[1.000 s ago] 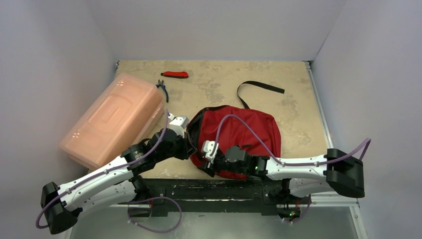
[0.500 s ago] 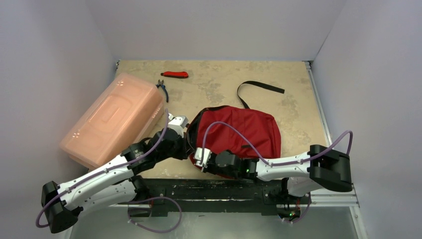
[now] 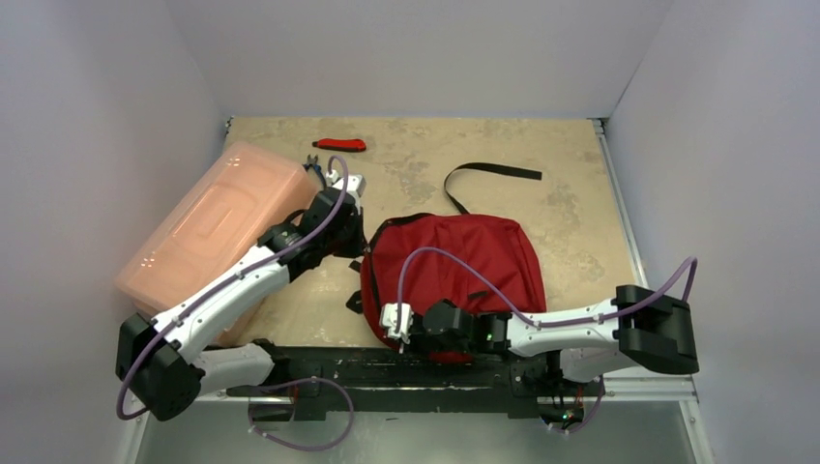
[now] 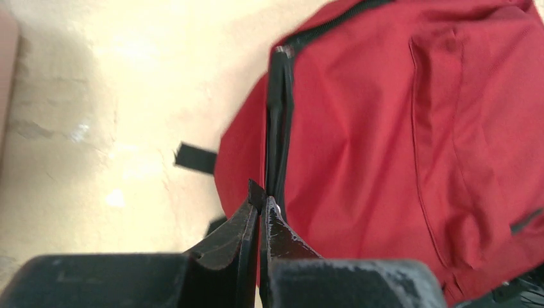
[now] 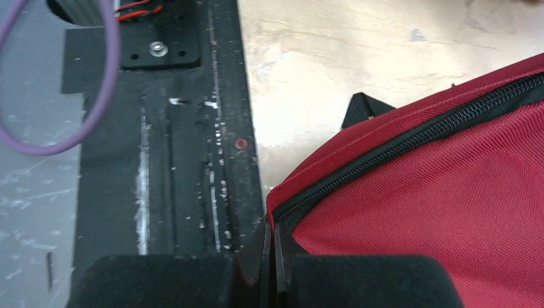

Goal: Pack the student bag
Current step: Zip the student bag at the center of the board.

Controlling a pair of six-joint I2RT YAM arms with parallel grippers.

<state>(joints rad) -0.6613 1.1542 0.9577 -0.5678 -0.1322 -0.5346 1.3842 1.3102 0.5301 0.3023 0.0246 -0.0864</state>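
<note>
The student bag (image 3: 454, 266), a red fabric backpack with black zippers, lies on the table in front of both arms. Its long black strap (image 3: 488, 172) trails toward the far side. My left gripper (image 3: 356, 249) is at the bag's far-left corner, shut on the black zipper pull (image 4: 262, 194) at the end of the zipper line (image 4: 279, 115). My right gripper (image 3: 396, 338) is at the bag's near-left corner. In the right wrist view its jaws (image 5: 274, 230) are shut on the red fabric edge (image 5: 292, 199) just below the zipper (image 5: 410, 144).
A pink translucent box (image 3: 218, 227) lies at the left, close beside my left arm. Small pliers (image 3: 315, 166) and a red-handled tool (image 3: 340, 145) lie at the far left. The black base rail (image 5: 186, 160) runs just beside my right gripper.
My right gripper has gone from open to shut on the bag's near-left corner. My left arm has swung toward the far side with the zipper pull, and the bag and strap have shifted.
</note>
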